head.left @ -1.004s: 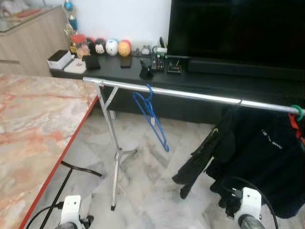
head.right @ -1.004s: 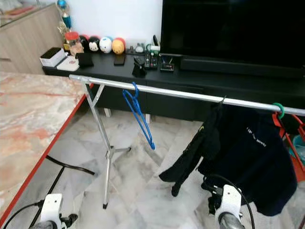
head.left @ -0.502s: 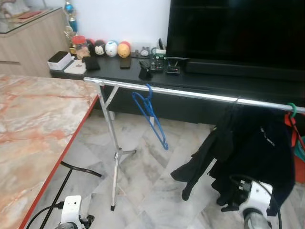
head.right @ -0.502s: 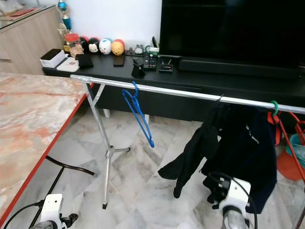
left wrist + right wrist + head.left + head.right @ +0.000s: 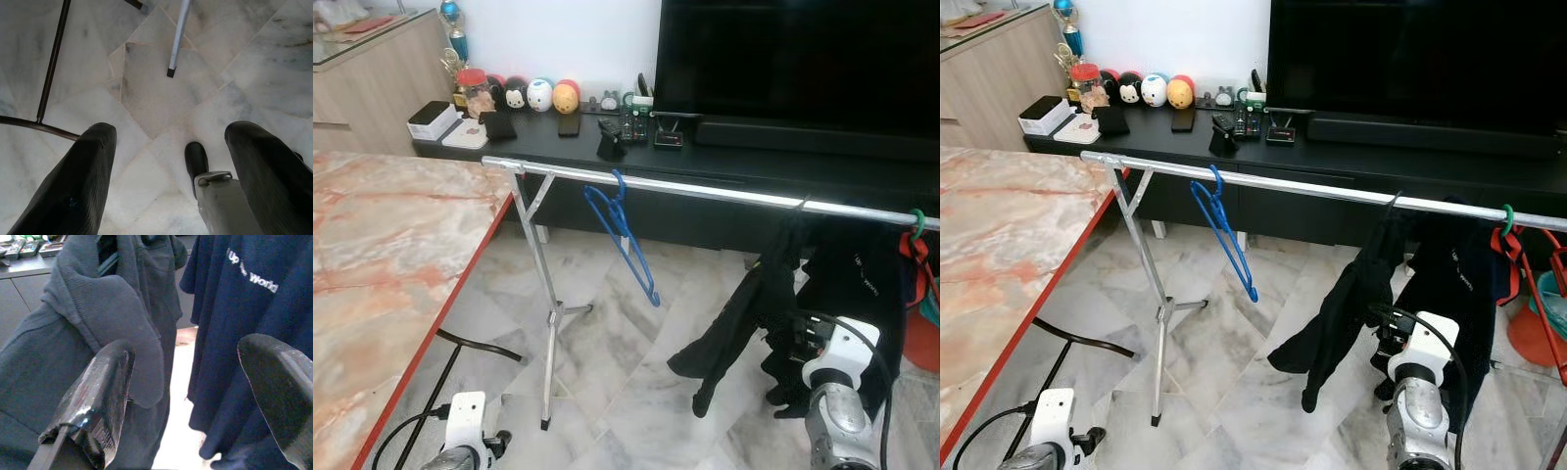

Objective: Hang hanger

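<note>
A blue hanger [image 5: 625, 235] already hangs by its hook on the silver rail [image 5: 705, 190] of the clothes rack, near the rail's left end and well apart from the dark garments [image 5: 822, 294] bunched toward the right end. The right end effector [image 5: 195, 396] is raised close in front of those garments, its two black fingers spread wide with nothing between them; a dark jacket and a navy shirt with white lettering hang just beyond the fingertips. The left end effector [image 5: 166, 181] hangs low over the marble floor [image 5: 607, 362], fingers also apart and empty, near the rack's foot [image 5: 170, 72] and a black cable [image 5: 51, 63]. The main risk from here seems to be the right fingers snagging loose cloth if the arm pushes forward, which could drag a garment off the rail or tug the light rack sideways. The blue hanger sits loosely and could swing or slip if the rail is jolted. The marble-topped surface [image 5: 391, 245] at the left stands close to the rack.
</note>
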`<state>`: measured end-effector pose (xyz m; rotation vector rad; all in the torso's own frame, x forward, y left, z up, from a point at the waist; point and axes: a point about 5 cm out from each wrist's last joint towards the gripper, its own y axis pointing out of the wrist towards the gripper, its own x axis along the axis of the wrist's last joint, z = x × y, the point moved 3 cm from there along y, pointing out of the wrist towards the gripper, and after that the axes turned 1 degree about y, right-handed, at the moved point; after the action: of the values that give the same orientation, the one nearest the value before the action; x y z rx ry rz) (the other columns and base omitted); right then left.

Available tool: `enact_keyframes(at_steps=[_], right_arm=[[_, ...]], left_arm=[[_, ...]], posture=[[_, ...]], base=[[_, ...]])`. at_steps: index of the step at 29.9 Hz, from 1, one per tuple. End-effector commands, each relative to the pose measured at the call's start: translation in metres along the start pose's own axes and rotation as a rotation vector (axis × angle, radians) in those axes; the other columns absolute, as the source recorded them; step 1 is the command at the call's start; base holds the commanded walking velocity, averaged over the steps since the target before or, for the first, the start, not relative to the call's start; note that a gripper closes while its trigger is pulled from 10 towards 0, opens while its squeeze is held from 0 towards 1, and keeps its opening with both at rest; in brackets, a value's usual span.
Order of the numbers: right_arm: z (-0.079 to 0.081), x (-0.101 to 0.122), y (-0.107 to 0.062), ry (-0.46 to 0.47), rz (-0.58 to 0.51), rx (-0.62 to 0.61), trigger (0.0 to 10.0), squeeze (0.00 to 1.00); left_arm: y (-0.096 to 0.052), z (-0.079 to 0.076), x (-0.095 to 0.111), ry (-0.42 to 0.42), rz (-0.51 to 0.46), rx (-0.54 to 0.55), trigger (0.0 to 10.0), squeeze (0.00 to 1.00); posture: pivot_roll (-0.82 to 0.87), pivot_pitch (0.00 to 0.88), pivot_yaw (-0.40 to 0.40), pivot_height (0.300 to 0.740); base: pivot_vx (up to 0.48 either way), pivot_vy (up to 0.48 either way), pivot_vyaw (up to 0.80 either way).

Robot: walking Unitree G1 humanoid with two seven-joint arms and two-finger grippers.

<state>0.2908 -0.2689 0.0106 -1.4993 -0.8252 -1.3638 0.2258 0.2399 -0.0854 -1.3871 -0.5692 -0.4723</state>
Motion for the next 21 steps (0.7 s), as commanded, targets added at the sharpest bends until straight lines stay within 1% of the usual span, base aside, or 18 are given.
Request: enact_keyframes(at_steps=[1,8,14,16,17,19,20,21], right_arm=[[-0.002,0.004,0.002,0.007,-0.008,-0.007,10.0,0.00],[0.003,0.009,0.008,0.027,-0.006,-0.002,10.0,0.00],[0.013,0.016,0.014,0.041,-0.016,0.006,10.0,0.00],[0.025,0.016,0.016,0.049,-0.006,0.036,10.0,0.00],[0.026,0.016,0.016,0.048,-0.003,0.042,10.0,0.00],[0.036,0.015,0.017,0.051,0.010,0.066,10.0,0.00],[0.036,0.015,0.017,0.051,0.010,0.066,10.0,0.00],[0.042,0.015,0.018,0.050,0.019,0.085,10.0,0.00]], left_arm=[[0.000,0.001,0.000,-0.003,0.000,0.008,10.0,0.00],[0.002,-0.004,0.007,-0.004,-0.002,0.002,10.0,0.00],[0.002,-0.003,0.010,0.018,-0.008,0.001,10.0,0.00],[0.002,0.001,0.010,0.015,-0.011,0.018,10.0,0.00],[0.002,0.002,0.010,0.013,-0.012,0.024,10.0,0.00],[0.001,0.006,0.010,0.000,-0.013,0.041,10.0,0.00],[0.001,0.006,0.010,0.000,-0.013,0.041,10.0,0.00],[0.001,0.008,0.010,0.002,-0.015,0.049,10.0,0.00]], posture=[[-0.20,0.000,0.028,0.740],[-0.21,0.000,0.035,0.740],[-0.19,0.000,0.039,0.740],[-0.14,0.000,0.023,0.740],[-0.14,0.000,0.023,0.740],[-0.09,0.000,0.005,0.740],[-0.09,0.000,0.005,0.740],[-0.06,0.000,-0.005,0.740]], base=[[0.000,0.000,0.00],[0.000,0.000,0.00],[0.000,0.000,0.00],[0.000,0.000,0.00],[0.000,0.000,0.00],[0.000,0.000,0.00],[0.000,0.000,0.00],[0.000,0.000,0.00]])
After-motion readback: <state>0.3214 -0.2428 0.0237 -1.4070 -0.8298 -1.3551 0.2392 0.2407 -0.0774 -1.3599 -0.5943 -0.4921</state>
